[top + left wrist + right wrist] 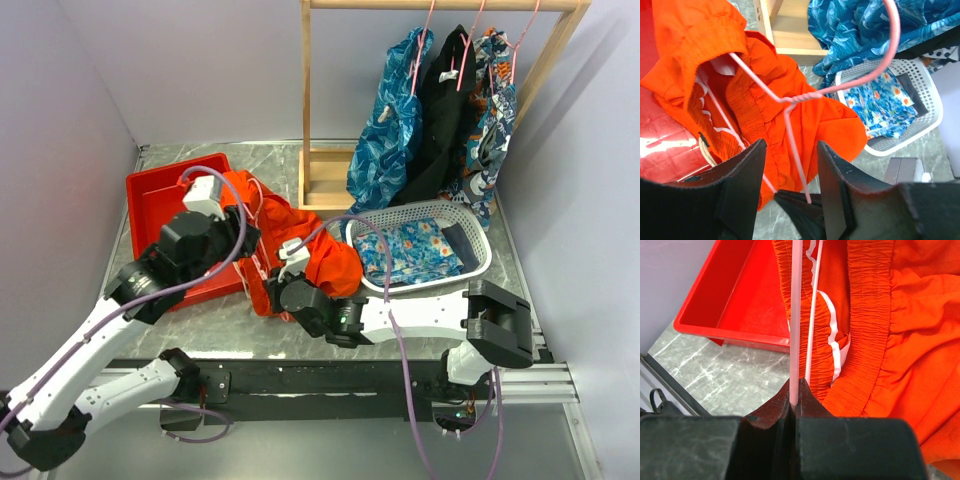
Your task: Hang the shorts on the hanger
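Nearest to the arm bases, the right end effector (794, 392) has its two fingers pressed tight together, and it pinches the thin pink wire of the hanger (796, 315) low down on one side. Just past it, the left end effector (791, 146) is about half open and holds nothing. One finger sits on each side of the wire, and the tip of the right one is lower down, beyond them. The hanger is held up over the shorts (830, 120). One of its arms goes into the stretchy top of the shorts, and the hook curls up and away toward the white basket (480, 255). The shorts are a big soft heap, part in the red bin (150, 195) and part on the tabletop (240, 165). Far back, blue clothes (390, 130) hang on the wooden rack (305, 100). I think things could go wrong here. The wire is thin and smooth, so it may turn or slip in that small pinch. The shorts are floppy, and only one arm of the hanger seems to be inside, so they may slide off if it is lifted higher. The two end effectors are very close and could bump.
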Available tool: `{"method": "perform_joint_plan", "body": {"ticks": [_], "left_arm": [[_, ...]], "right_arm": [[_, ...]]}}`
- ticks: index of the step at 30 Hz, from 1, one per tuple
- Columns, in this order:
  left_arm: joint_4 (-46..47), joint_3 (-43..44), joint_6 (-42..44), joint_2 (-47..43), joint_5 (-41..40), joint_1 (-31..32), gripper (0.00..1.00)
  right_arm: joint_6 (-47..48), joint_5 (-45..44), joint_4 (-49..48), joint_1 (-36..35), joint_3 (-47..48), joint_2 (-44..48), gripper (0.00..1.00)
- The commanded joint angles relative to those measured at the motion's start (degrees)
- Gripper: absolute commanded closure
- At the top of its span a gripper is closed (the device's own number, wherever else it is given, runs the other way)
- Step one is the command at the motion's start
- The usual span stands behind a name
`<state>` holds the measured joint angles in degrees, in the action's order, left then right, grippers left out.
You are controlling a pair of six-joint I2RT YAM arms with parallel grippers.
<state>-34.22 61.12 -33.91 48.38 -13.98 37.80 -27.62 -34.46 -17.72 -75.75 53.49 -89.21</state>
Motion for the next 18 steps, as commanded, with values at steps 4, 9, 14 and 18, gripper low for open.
{"method": "perform_joint_plan", "body": {"ticks": [4, 9, 14, 18], "left_arm": [[0.56, 4.17, -5.2, 5.75, -18.16, 8.15, 0.53], [-4.88, 11.45, -8.62, 14.43, -28.9, 11.41, 0.53], [-11.12, 15.87, -11.7, 20.69, -37.96, 12.03, 0.56], [-15.69, 18.5, -14.07, 24.65, -41.3, 12.03, 0.57]], "right_arm": [[-1.21, -2.54, -1.97, -0.1, 4.51, -1.4, 1.0], [-1.48, -3.16, -0.22, -0.1, 6.01, -2.28, 1.0], [-1.56, -3.43, 0.58, -0.1, 6.71, -2.64, 1.0], [-1.48, -3.42, 1.1, -0.02, 7.15, -2.99, 1.0]]}}
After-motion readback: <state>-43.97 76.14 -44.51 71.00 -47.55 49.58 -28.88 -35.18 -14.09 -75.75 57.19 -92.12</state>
